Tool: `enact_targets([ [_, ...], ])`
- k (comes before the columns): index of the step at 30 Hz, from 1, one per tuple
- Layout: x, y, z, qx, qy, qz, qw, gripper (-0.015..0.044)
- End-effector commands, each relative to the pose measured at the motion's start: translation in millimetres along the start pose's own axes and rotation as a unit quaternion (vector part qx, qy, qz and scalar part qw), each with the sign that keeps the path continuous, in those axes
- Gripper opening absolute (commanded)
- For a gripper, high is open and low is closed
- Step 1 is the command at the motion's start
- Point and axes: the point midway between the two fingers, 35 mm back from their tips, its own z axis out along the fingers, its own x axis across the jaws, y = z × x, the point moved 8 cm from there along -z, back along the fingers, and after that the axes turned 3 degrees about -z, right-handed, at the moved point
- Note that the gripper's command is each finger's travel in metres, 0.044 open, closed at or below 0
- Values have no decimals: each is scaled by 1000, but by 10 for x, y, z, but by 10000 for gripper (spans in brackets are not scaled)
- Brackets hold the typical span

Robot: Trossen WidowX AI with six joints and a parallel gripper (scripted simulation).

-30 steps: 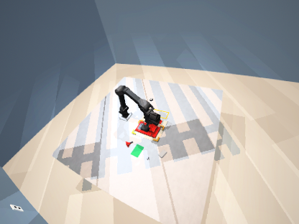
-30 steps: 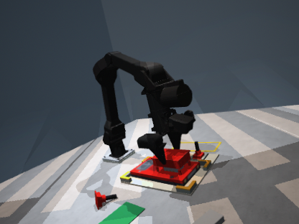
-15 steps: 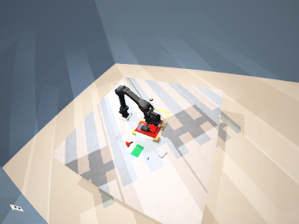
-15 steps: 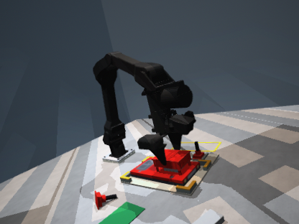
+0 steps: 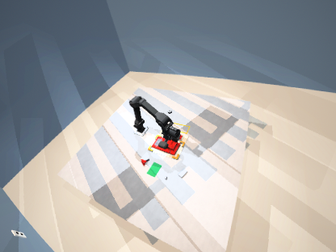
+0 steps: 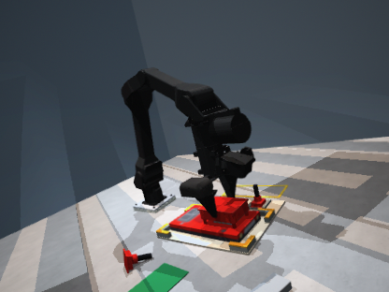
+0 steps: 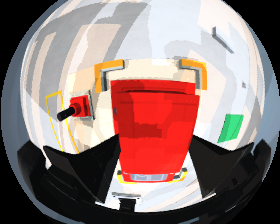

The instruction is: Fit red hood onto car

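Observation:
The red hood (image 6: 230, 206) (image 7: 156, 117) is over the red chassis (image 6: 184, 226), roof up, in the exterior view and the wrist view. My gripper (image 6: 222, 205) (image 7: 155, 137) is shut on the hood, with one black finger on each side. The hood's lower edge is at or very close to the deck; I cannot tell whether it is fully flat. The chassis lies in the pale jig (image 6: 180, 240) between yellow-orange corner brackets (image 6: 242, 243) (image 7: 200, 67). The pegs, the corner holes and the engine block are hidden.
A red piece with a black handle (image 6: 131, 260) lies left of the jig. A similar upright piece (image 6: 257, 201) (image 7: 80, 107) stands beside the jig, near a yellow outline. A green patch (image 5: 154, 170) (image 6: 161, 279) (image 7: 231, 128) and a light grey block (image 5: 182, 174) are on the near side.

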Motion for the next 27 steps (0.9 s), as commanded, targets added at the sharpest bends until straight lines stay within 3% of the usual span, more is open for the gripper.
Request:
enact_targets([
  [1, 2, 1, 18, -1, 2, -1, 1000, 0],
  [27, 2, -3, 110, -1, 2, -1, 1000, 0],
])
